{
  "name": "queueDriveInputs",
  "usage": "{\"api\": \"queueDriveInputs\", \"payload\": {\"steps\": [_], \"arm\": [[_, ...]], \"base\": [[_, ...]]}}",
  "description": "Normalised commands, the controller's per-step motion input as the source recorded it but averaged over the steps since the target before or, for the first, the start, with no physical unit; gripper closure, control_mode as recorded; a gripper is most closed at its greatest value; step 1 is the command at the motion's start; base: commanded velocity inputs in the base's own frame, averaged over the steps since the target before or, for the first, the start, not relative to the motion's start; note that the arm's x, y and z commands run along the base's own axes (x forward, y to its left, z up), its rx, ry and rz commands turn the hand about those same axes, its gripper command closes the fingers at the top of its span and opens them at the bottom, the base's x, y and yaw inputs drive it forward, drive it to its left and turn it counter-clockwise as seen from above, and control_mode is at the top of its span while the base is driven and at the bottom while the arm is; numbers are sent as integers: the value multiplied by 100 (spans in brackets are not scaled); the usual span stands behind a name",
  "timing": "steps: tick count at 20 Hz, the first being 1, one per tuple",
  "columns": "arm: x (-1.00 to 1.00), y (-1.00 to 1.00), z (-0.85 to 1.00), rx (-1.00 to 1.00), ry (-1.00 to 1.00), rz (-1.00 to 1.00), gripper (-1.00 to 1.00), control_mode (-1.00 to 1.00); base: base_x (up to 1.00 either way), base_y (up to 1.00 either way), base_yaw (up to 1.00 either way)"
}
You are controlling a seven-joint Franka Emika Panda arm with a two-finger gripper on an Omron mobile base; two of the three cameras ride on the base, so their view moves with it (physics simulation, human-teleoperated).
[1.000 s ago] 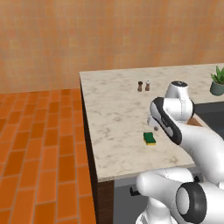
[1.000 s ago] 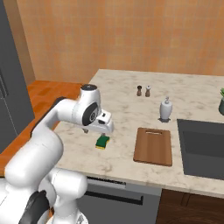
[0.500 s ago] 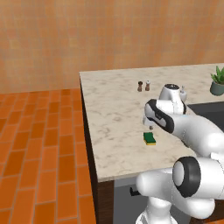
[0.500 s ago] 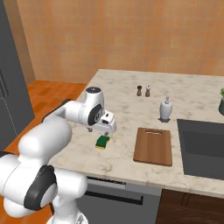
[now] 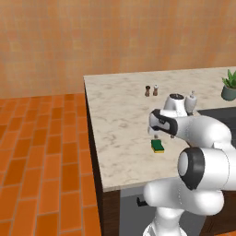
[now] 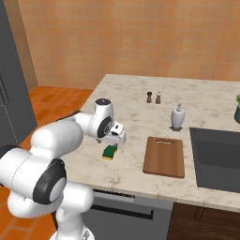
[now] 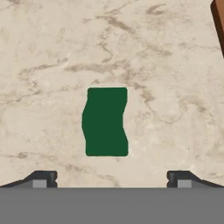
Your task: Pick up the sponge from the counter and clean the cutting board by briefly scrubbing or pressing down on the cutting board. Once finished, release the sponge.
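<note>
**Inspector A:** Left base view first. Status of the task?

**Inspector B:** Nothing completed, in my judgement. The sponge [image 5: 158, 146] lies flat on the counter [image 5: 115, 110], near its front edge, ungrasped. The gripper [image 5: 157, 135] hangs just above the sponge's far side. The forearm is folded low and across, the wrist bent so the hand points down at the counter. Pepper and salt shakers [image 5: 151, 91] stand well behind the sponge, a potted plant [image 5: 229, 85] far off to its right.

**Inspector A:** Right base view?

**Inspector B:** Same finding. The sponge [image 6: 110, 152] sits to the left of the cutting board [image 6: 164, 156], apart from it, with bare counter [image 6: 131, 112] between. The board is untouched. The gripper [image 6: 114, 141] is directly over the sponge, not touching as far as I can tell. A soap dispenser [image 6: 177, 117] stands behind the board, a sink [image 6: 218, 159] to the board's right.

**Inspector A:** Hand view, and the state of the hand?

**Inspector B:** The sponge [image 7: 106, 121] lies centred between the two fingertips [image 7: 41, 179], which stand wide apart, wider than the sponge, holding nothing. One corner of the cutting board [image 7: 219, 15] shows beyond the sponge, at the upper right.

**Inspector A:** Remaining work?

**Inspector B:** All of it: descent, grasp, carry to the board, press or scrub, release.
</note>
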Motion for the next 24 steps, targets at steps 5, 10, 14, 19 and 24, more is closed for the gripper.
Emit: {"api": "queueDriveInputs", "payload": {"steps": [5, 10, 14, 19, 24], "arm": [[23, 0, -29, 0, 0, 0, -100, -100], [18, 3, -27, 0, 0, 0, -100, -100], [7, 7, -21, 0, 0, 0, -100, -100], [0, 2, -27, 0, 0, 0, -100, -100], [2, 4, -33, 0, 0, 0, -100, -100]], "base": [[0, 0, 0], [0, 0, 0], [0, 0, 0], [0, 0, 0], [0, 0, 0]]}}
